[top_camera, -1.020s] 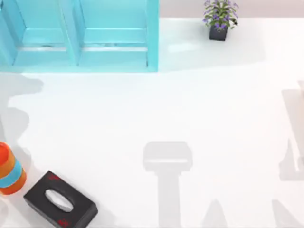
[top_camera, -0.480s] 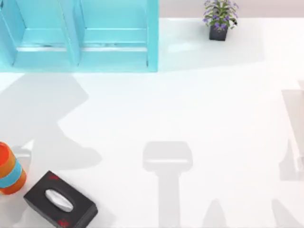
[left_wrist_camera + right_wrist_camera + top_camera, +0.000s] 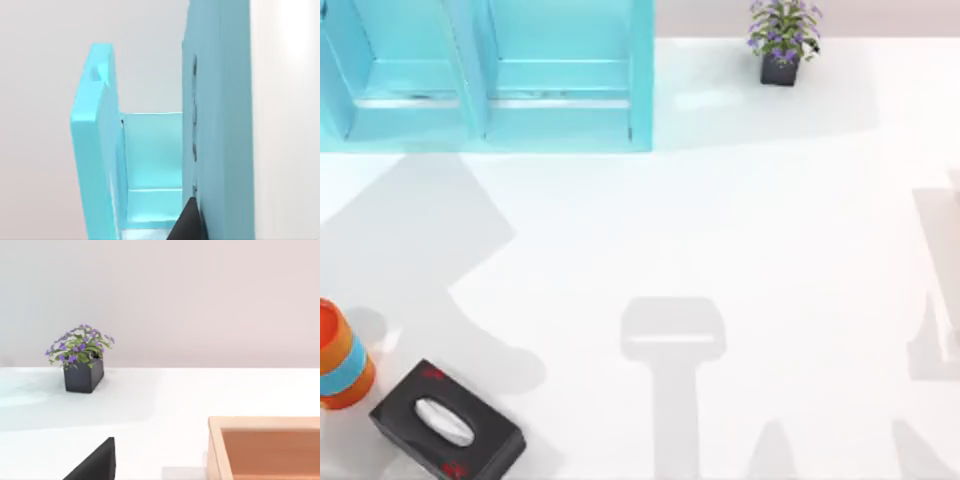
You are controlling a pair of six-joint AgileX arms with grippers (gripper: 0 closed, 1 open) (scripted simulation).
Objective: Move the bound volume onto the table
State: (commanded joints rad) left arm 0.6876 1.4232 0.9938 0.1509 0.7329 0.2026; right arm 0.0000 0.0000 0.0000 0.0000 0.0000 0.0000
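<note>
The bound volume is in my left gripper. The white table (image 3: 770, 220) spreads across the top view, with the turquoise shelf unit (image 3: 560, 120) standing at its back left. The left wrist view looks along the shelf unit (image 3: 215, 125) into one of its open compartments, and a dark part of my left gripper (image 3: 187, 222) sits close against the bound volume. A dark part of my right gripper (image 3: 95, 465) hangs low over the table (image 3: 165, 400).
A black tissue box (image 3: 447, 422) and an orange cup with a blue band (image 3: 340, 355) stand at the front left. A potted purple plant (image 3: 782, 40) is at the back. A wooden box (image 3: 265, 447) lies near my right gripper.
The large shadow on the table's left side has spread rightward and toward the front. The tissue box, cup and plant have stayed put.
</note>
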